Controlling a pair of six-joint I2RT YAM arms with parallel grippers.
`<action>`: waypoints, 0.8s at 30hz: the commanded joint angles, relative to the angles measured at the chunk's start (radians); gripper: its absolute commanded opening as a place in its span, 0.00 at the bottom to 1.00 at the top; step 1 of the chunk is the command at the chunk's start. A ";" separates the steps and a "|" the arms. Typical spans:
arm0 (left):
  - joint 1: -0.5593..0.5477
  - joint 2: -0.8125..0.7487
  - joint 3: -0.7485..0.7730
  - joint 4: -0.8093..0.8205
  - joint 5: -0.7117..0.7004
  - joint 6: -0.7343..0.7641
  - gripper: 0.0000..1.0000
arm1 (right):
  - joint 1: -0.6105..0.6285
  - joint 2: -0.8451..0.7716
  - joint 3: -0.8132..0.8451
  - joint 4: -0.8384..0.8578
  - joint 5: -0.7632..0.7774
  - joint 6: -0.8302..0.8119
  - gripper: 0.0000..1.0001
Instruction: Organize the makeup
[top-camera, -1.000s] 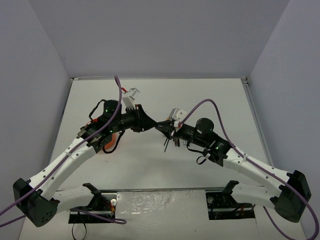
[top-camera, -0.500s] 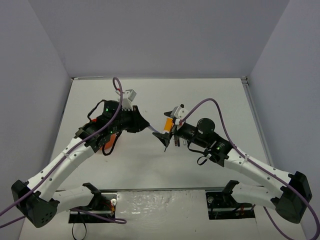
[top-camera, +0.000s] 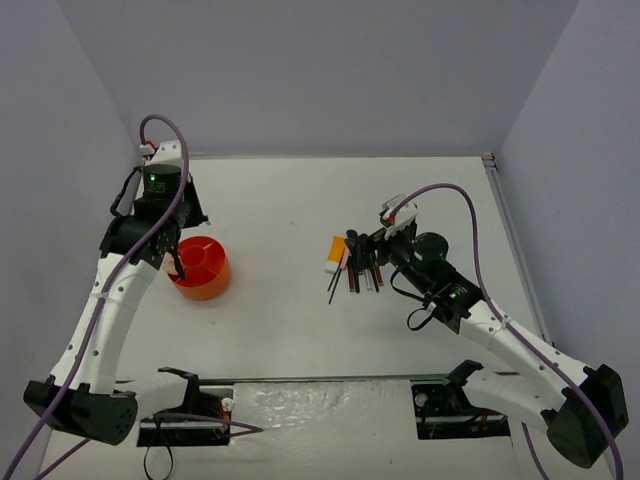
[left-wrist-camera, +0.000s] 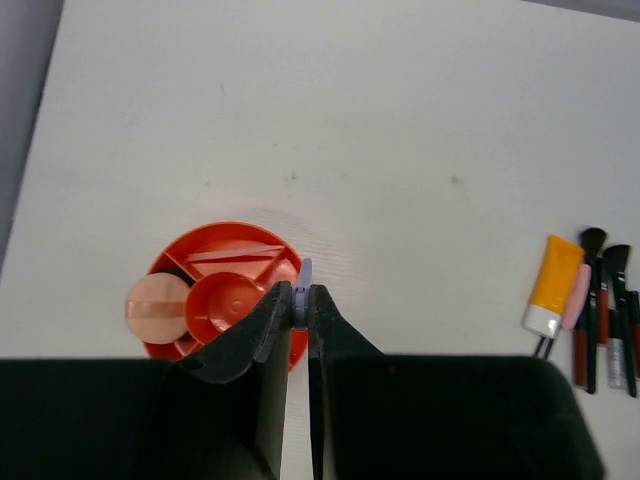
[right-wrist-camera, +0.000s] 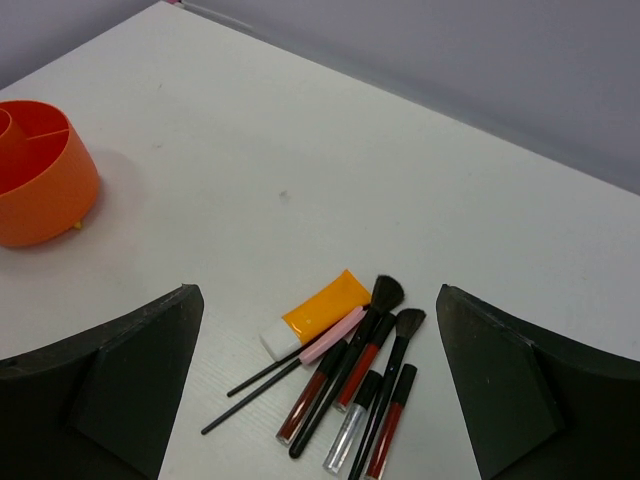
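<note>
Seen from above, a white table (top-camera: 300, 190) holds a round orange divided tub (top-camera: 203, 270) on the left and a loose cluster of makeup (top-camera: 355, 270) to the right of centre, the two well apart. The left gripper (left-wrist-camera: 301, 296) hangs over the tub's rim with its fingers pressed together on a thin pale lilac item (left-wrist-camera: 304, 272); what that item is cannot be told. In the left wrist view, a pale pink puff (left-wrist-camera: 157, 306) lies in one outer compartment of the tub. The right gripper (right-wrist-camera: 318, 300) hovers over the cluster with its fingers spread wide and nothing between them. Below it lie an orange-white tube (right-wrist-camera: 322, 313), a pink stick (right-wrist-camera: 335, 334) touching the tube, two black fluffy brushes (right-wrist-camera: 386, 294), red-bodied sticks (right-wrist-camera: 355, 372) and two thin black sticks (right-wrist-camera: 258, 385), all lying side by side on the table.
</note>
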 joint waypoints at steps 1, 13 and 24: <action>0.053 0.075 0.053 0.008 -0.053 0.100 0.00 | -0.001 -0.006 0.006 0.060 0.030 0.031 1.00; 0.096 0.218 0.036 0.040 -0.037 0.112 0.00 | -0.006 -0.008 -0.013 0.072 0.038 0.036 1.00; 0.120 0.278 -0.005 0.050 -0.021 0.097 0.00 | -0.012 0.007 -0.018 0.076 0.041 0.061 1.00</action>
